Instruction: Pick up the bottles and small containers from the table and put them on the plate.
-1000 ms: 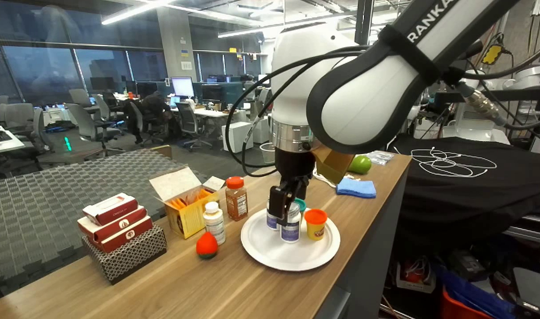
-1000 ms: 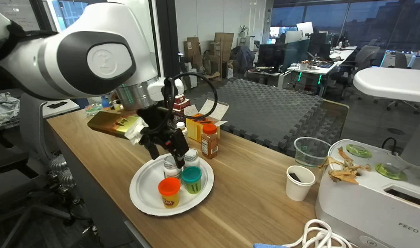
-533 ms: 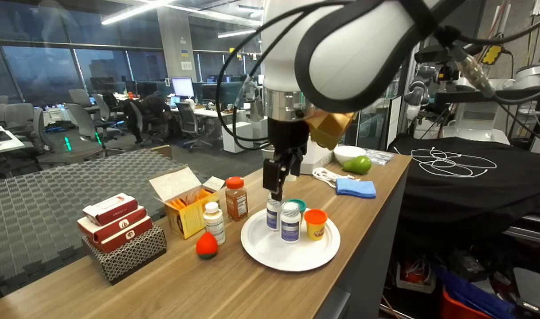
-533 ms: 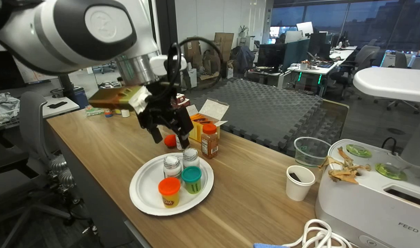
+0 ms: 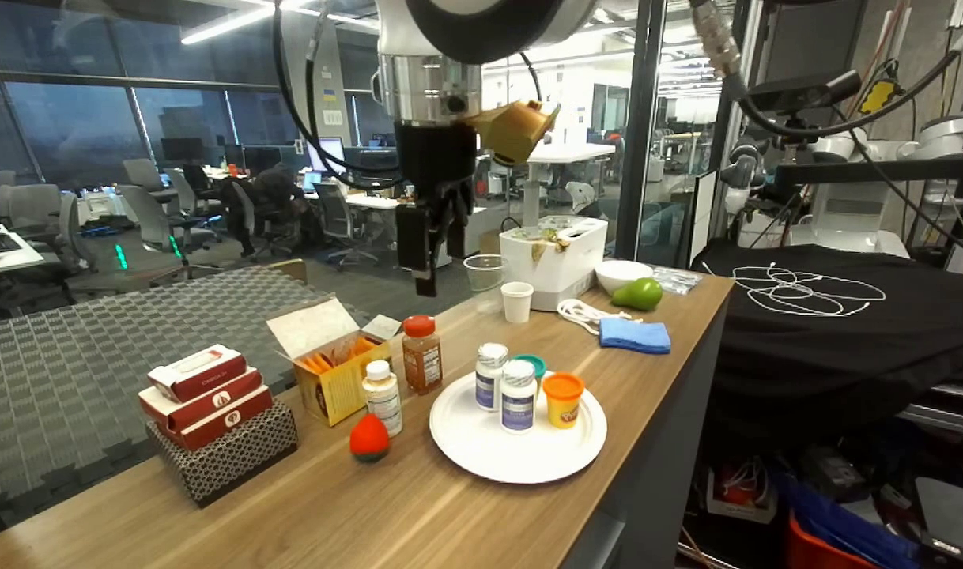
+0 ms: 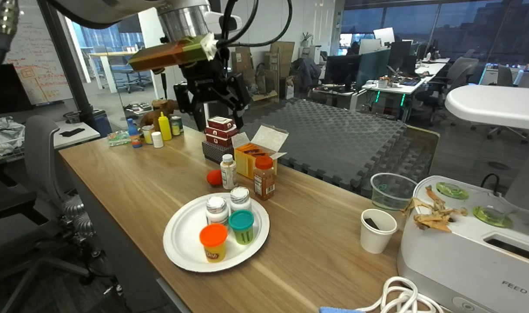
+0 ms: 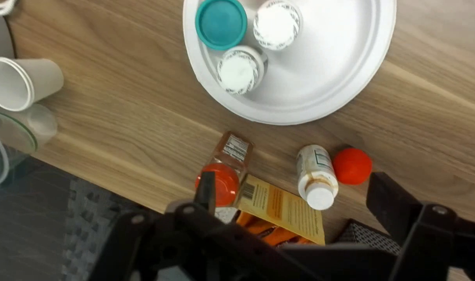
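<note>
Jaws spread apart, the black Robotiq gripper (image 6: 219, 124) hangs high above a wooden table (image 5: 292, 506), where two white pill bottles (image 5: 518, 399) stand on a round white plate (image 5: 481, 452) with an orange-lidded Play-Doh tub (image 6: 213, 244) and a teal-lidded tub (image 6: 242, 227), while a white-capped bottle (image 5: 383, 403) and a red-lidded spice jar (image 5: 423, 356) stand off it, near an open yellow carton (image 5: 343, 391)
</note>
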